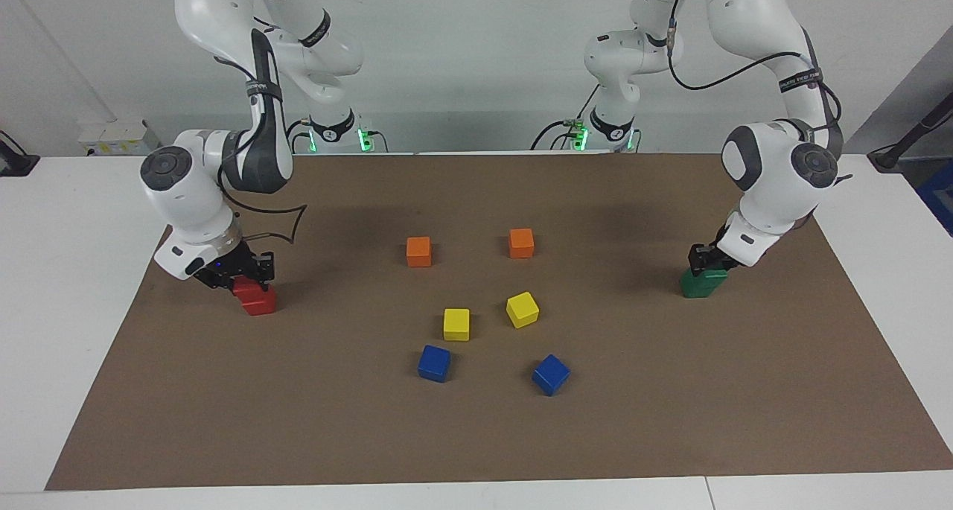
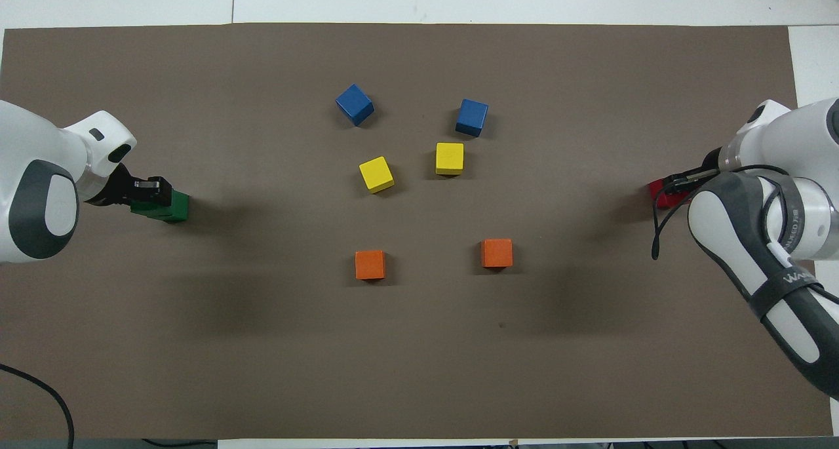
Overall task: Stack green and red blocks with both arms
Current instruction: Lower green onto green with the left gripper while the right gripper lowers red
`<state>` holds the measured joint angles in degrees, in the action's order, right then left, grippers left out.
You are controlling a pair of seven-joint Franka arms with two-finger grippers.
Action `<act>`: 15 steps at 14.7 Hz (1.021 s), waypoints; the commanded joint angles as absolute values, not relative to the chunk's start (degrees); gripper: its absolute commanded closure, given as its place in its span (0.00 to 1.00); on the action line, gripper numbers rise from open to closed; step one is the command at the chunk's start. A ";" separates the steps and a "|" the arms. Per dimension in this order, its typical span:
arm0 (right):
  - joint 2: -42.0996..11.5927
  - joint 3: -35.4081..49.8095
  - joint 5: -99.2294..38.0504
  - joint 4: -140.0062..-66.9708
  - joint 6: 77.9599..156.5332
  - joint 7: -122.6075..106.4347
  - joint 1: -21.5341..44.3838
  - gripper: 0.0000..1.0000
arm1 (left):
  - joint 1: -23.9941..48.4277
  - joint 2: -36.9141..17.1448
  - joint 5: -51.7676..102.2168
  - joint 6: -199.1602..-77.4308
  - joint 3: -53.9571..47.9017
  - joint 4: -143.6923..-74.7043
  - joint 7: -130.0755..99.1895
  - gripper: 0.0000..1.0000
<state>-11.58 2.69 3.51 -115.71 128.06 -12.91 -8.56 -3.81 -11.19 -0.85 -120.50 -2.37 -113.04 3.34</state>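
Across the brown mat [image 1: 476,435], the edge farthest from the robots and both corners there lie bare, with wide open room around the middle cluster of two orange cubes [image 1: 419,251], two yellow cubes [image 1: 456,324] and two blue cubes [image 1: 434,362]. Toward the left arm's end, the left gripper [image 1: 700,263] is clenched on the upper green block [image 1: 707,274], which sits on the lower green block [image 1: 696,287] near the mat's side edge. Toward the right arm's end, the right gripper [image 1: 237,270] is clenched on the upper red block [image 1: 246,287], resting on the lower red block [image 1: 259,301]. Grey bands on the forearms carry white lettering, too small to read.
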 commanded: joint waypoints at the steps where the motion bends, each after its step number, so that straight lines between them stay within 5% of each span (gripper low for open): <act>1: -10.55 2.90 2.90 -117.25 128.85 -15.03 -8.96 1.00 | -3.25 -10.81 -1.58 -121.64 -1.93 -115.22 4.39 0.02; 4: -10.63 2.90 2.90 -117.16 129.11 -14.94 -8.88 1.00 | -3.43 -10.81 -1.58 -121.64 -1.93 -115.14 4.39 0.00; 5: -10.63 2.99 2.90 -117.16 129.11 -14.59 -8.79 0.88 | -3.43 -10.90 -1.58 -121.38 -1.93 -114.88 4.48 0.00; 8: -10.63 2.99 2.90 -117.16 129.11 -13.89 -8.79 0.20 | -3.60 -10.72 -1.58 -120.85 -1.93 -113.74 4.39 0.00; 9: -10.72 2.90 2.90 -117.16 129.11 -13.45 -8.79 0.12 | -3.78 -10.64 -1.58 -119.63 -1.93 -112.51 4.39 0.00; 11: -10.64 2.90 2.90 -117.16 129.11 -13.36 -8.79 0.01 | -3.87 -10.37 -1.58 -115.77 -1.93 -108.83 4.39 0.00; 15: -10.72 2.99 2.90 -117.16 129.20 -13.53 -8.79 0.00 | -4.04 -8.36 -1.58 -105.32 -1.93 -101.79 4.39 0.00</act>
<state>-11.59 2.71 3.51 -115.84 128.16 -12.93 -8.51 -4.02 -10.24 -0.86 -110.72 -2.07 -104.82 3.82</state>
